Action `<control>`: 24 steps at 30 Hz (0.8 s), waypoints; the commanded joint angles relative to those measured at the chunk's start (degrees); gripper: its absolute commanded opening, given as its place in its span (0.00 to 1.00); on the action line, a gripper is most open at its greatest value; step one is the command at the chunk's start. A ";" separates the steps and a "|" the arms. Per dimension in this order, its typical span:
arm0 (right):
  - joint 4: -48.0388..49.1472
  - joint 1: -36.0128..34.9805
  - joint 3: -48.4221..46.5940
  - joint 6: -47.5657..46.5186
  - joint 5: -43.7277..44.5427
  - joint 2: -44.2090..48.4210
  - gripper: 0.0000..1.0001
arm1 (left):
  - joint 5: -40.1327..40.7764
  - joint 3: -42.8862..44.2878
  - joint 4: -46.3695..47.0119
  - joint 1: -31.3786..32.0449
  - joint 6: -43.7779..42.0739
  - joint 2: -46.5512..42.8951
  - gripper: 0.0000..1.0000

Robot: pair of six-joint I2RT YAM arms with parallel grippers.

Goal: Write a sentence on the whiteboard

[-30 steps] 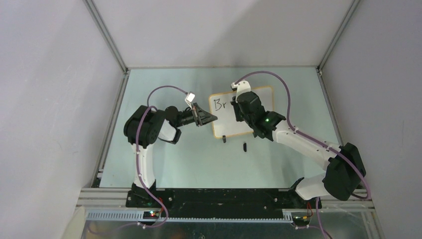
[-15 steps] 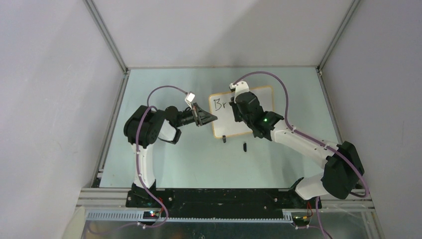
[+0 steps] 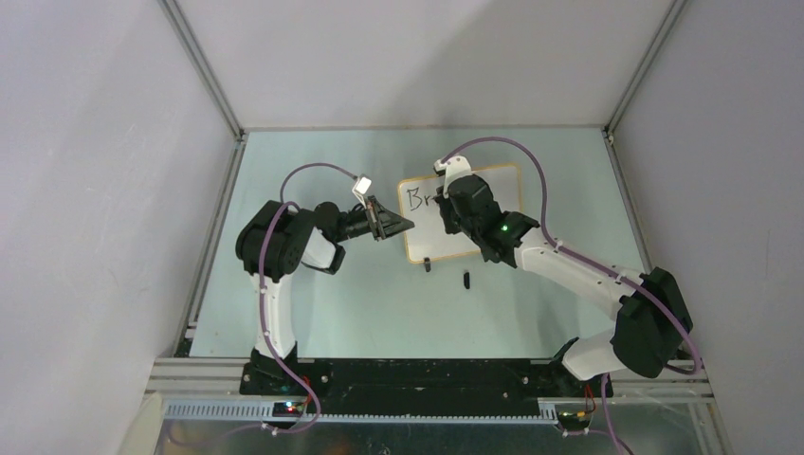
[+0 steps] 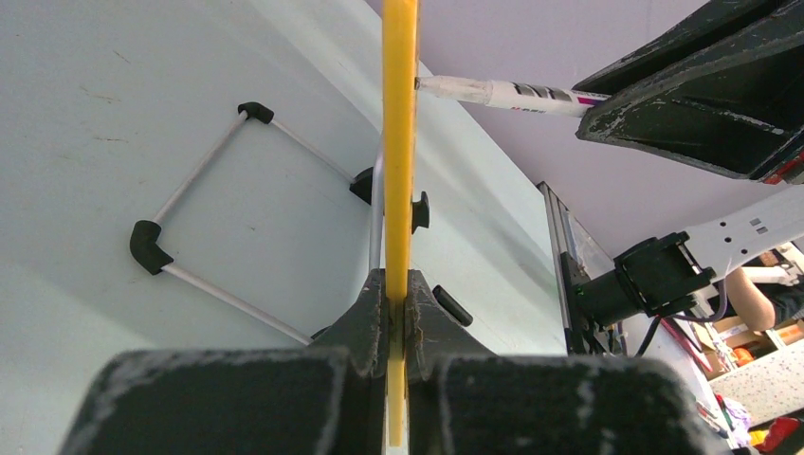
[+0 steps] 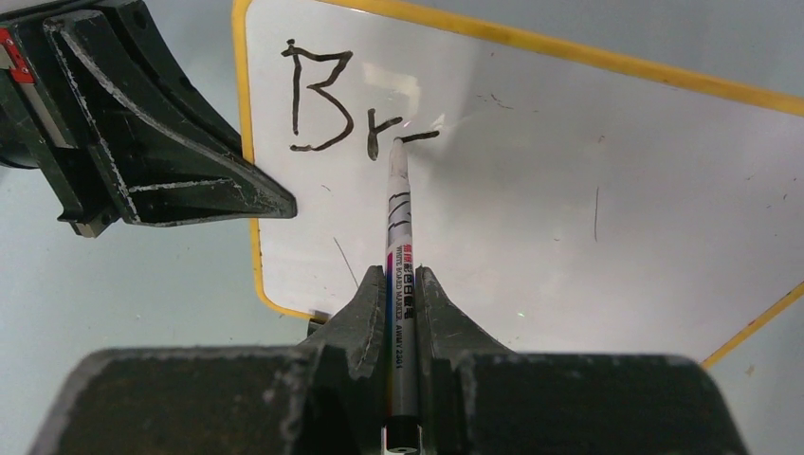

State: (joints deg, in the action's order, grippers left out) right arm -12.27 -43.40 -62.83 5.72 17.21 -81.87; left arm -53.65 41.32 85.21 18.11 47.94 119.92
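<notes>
The whiteboard (image 3: 427,237) lies at mid-table, its orange-yellow frame (image 5: 248,190) round a white face. The sentence (image 5: 332,104) reads "Br" in black, followed by a short fresh stroke (image 5: 419,136). My right gripper (image 5: 401,275) is shut on a white-and-grey marker (image 5: 398,218), whose tip touches the board at that stroke. From above, the right gripper (image 3: 460,207) covers the board's middle. My left gripper (image 3: 406,225) is shut on the board's left edge. In the left wrist view that frame edge (image 4: 399,142) runs straight up from the left gripper (image 4: 398,294).
A black marker cap (image 3: 466,279) lies on the table just in front of the board, beside one black clip foot (image 3: 428,264). A thin wire stand with black corners (image 4: 152,242) shows left of the board's edge. Enclosure walls close in the left, right and back.
My right gripper has shifted slightly left over the board with the marker. The left gripper and the board have not moved.
</notes>
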 commanded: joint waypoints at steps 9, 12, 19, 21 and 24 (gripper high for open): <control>-4.08 0.14 -1.90 -0.49 2.00 -0.27 0.00 | -2.69 -0.36 2.51 0.80 -1.19 -1.63 0.00; -4.60 0.15 -1.94 -0.45 2.47 0.17 0.00 | -2.68 -0.36 2.51 0.82 -1.19 -1.70 0.00; -3.72 0.37 -1.87 -0.29 4.80 -0.24 0.00 | -2.69 -0.51 2.51 0.79 -1.27 -1.79 0.00; -3.20 0.46 -1.92 -0.12 5.20 -0.20 0.00 | -2.69 -0.46 2.51 0.83 -1.27 -1.76 0.00; -2.23 0.50 -1.87 -0.05 5.53 -0.16 0.00 | -2.63 -0.46 2.51 0.82 -1.27 -1.77 0.00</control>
State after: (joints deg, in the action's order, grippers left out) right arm -15.53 -43.55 -63.13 5.76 18.65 -81.87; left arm -53.60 41.32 85.21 18.11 47.94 119.92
